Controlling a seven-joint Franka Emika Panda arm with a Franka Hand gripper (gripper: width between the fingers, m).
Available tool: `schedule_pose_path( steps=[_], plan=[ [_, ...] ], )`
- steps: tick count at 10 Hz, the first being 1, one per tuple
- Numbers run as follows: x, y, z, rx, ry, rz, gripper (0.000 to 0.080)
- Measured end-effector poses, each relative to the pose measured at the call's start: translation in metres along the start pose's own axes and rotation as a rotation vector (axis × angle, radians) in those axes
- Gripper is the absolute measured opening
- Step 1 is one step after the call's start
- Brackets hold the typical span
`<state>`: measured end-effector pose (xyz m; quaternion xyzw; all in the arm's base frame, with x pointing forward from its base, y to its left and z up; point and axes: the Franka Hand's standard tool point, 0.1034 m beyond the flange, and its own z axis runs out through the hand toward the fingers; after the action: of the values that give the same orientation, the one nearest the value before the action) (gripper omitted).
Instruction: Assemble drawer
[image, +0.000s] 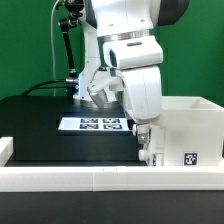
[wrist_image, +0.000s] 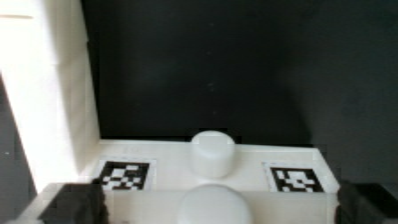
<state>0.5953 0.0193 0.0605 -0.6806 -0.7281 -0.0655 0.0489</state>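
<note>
White drawer box (image: 188, 130) sitting on the black table (image: 40, 120), toward the exterior view's right, open at the top, with thick white walls and one square black-and-white tag (image: 190, 158) on its near face. Part of the box, at its left edge, low down: a white panel (image: 152, 150) standing under the arm. Directly above that panel, the gripper (image: 143, 133), reaching down at the box's left wall; fingertips hidden behind the white parts in the exterior view, so cannot tell there how the jaws stand.

Seen from the wrist: two dark fingers (wrist_image: 71, 203) at the corners of the frame, set well apart, spread wide, with nothing visibly pinched between them. Between the fingers, a flat white panel (wrist_image: 210, 165) carrying two tags, one at each side, and two rounded white knobs (wrist_image: 212, 150) on its middle line, one beyond the other. Beside that panel, a low white rail (wrist_image: 50, 90) running away from the camera; whether rail and panel touch is hard to tell. Black table surface beyond both.

Left of the box in the exterior view, lying flat on the table: the marker board (image: 95, 124), thin and white, with two rows of tags. In front of the box, a long white rail (image: 100, 178) edging the table. Behind the box, the arm's white body (image: 125, 40) against a green backdrop (image: 25, 45).
</note>
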Motion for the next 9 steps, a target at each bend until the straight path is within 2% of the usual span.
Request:
schedule_pose_path(
  steps=[5,9],
  plan=[
    [0.0053,-0.0001,0.0007,0.002,-0.006,0.038,0.0649],
    [0.0026,-0.0006,0.0012,0.003,-0.007,0.050,0.0649]
  ],
)
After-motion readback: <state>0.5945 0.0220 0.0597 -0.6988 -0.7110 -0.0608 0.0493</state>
